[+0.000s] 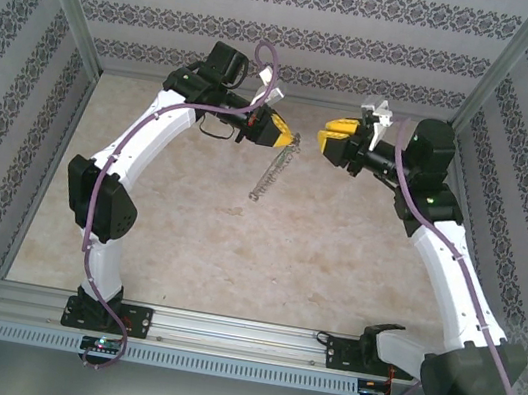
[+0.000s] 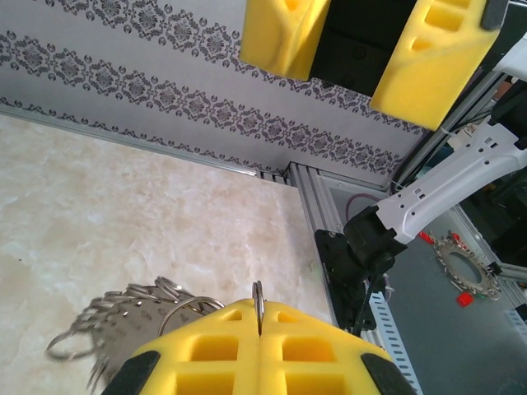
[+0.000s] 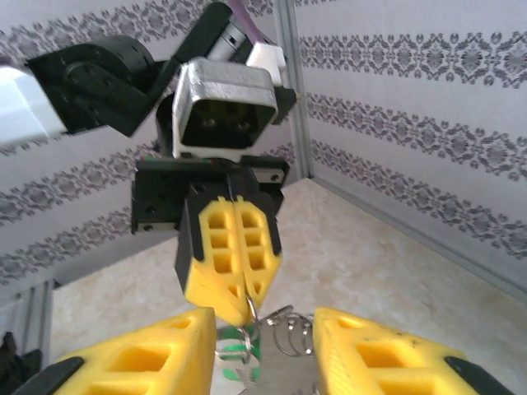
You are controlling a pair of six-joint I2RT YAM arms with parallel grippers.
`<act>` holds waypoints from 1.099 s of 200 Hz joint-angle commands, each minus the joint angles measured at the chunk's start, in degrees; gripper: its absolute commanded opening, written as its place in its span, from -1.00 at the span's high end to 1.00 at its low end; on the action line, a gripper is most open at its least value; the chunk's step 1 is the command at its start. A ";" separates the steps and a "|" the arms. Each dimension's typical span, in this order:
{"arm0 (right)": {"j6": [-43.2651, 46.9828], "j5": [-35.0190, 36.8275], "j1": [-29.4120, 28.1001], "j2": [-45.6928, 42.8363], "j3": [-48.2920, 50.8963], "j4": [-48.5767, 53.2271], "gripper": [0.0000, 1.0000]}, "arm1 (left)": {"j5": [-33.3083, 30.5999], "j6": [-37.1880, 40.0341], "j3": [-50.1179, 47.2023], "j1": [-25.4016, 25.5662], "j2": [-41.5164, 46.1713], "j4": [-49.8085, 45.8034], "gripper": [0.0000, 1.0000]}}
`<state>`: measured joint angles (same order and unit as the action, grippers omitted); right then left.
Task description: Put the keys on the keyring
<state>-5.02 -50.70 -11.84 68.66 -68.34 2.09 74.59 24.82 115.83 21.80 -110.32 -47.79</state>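
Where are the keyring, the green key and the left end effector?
keyring [image 1: 271, 172]: top external view, middle of its hanging stretch.
green key [image 3: 237, 355]: right wrist view, its green head.
left end effector [image 2: 259, 322]: left wrist view, seam between its shut fingertips.

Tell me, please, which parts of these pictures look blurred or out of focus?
Left wrist view: the keyring at lower left is smeared, the wallpaper crisp. Right wrist view: the green key is soft. Top external view: evenly lit, no glare.
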 commanded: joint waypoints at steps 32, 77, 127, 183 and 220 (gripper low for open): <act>-5.16 -3.09 -1.97 6.23 -0.59 -5.34 0.47 | 2.91 -0.07 -0.59 0.54 2.78 3.44 1.00; -4.51 -3.22 -4.99 7.56 1.40 -5.32 0.66 | 2.54 -0.98 -1.13 0.59 3.12 4.76 1.00; -5.90 -5.23 -5.08 6.96 3.65 -7.60 0.53 | 2.63 -1.13 -1.22 0.53 3.15 4.98 1.00; -7.41 -5.99 -5.05 8.40 2.93 -9.28 0.50 | 3.09 -0.88 -1.39 0.52 3.10 4.73 1.00; -8.37 -6.57 -5.14 9.86 1.85 -10.33 0.58 | 3.55 -0.50 -1.44 0.59 3.14 4.32 1.00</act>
<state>-12.27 -55.11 -16.67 77.43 -65.23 -5.65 75.02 23.92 114.69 21.80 -109.56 -44.95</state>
